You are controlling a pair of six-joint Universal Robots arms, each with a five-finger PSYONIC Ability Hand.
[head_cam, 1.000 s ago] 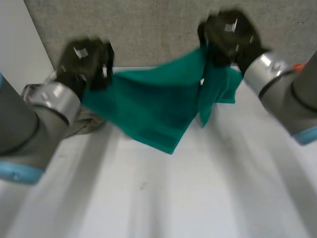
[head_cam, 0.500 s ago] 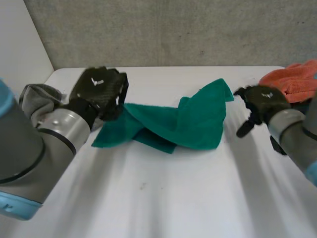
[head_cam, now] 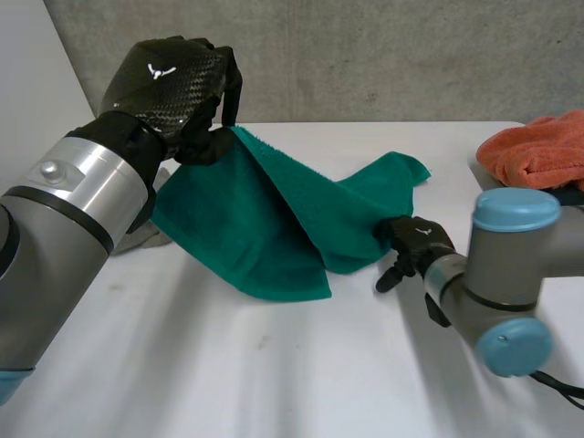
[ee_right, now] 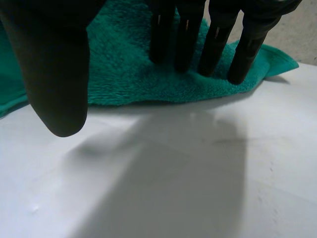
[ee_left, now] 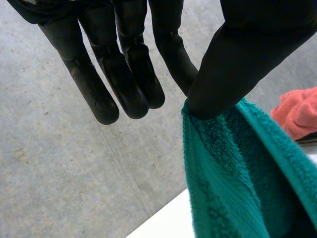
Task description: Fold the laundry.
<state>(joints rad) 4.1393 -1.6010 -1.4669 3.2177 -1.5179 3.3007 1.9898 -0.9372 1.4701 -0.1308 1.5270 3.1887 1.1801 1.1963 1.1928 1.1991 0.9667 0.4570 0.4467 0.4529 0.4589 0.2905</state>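
Grey cloth lay crumpled beside the left arm, not in play. Left hand was raised off the table, its thumb clamping the upper corner of the green towel against a finger (the contact itself was hidden behind the thumb). The other fingers were straight. Holding the corner high let the towel hang as a sloped sheet with its lower edge on the table, probably to open it out before a fold. Its right part lay flat on the table. Right hand sat low at that end with its fingers straight. The tips were on the terry and the thumb was apart over bare table, so it wasn't gripping, likely about to grasp the towel. Orange cloth lay at the table's right edge, well apart.
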